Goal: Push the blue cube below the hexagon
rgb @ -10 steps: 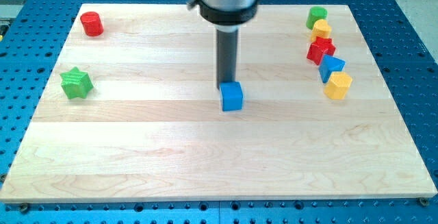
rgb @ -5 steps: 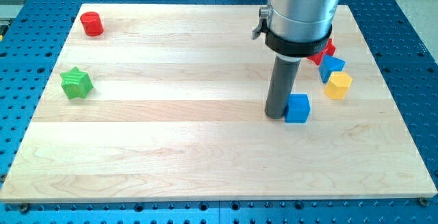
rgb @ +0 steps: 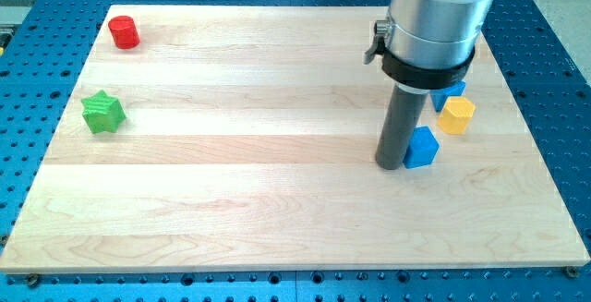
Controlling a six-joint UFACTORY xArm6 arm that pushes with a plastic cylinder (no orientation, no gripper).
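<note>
Our tip (rgb: 391, 164) rests on the board pressed against the blue cube (rgb: 422, 147), on the cube's left side in the view. It is a bare rod with nothing to open or close, so it only bears against that face. We judge it sits there because a shove from the left sends the cube toward the view's right, where the yellow hexagon (rgb: 455, 114) lies.

Taking the hexagon as our landmark, the blue cube sits just down and to the left of it, near but not touching. It is already lower than the hexagon, yet not squarely beneath it, so a further nudge rightward looks needed.

Just up and left of the hexagon, a second blue block (rgb: 452, 89) peeks out from behind the arm's grey body, its shape unclear.

Far to the hexagon's left stands the green star (rgb: 102, 112), and far up and left the red cylinder (rgb: 124, 31), both well out of the way on the wooden board (rgb: 231, 210).
</note>
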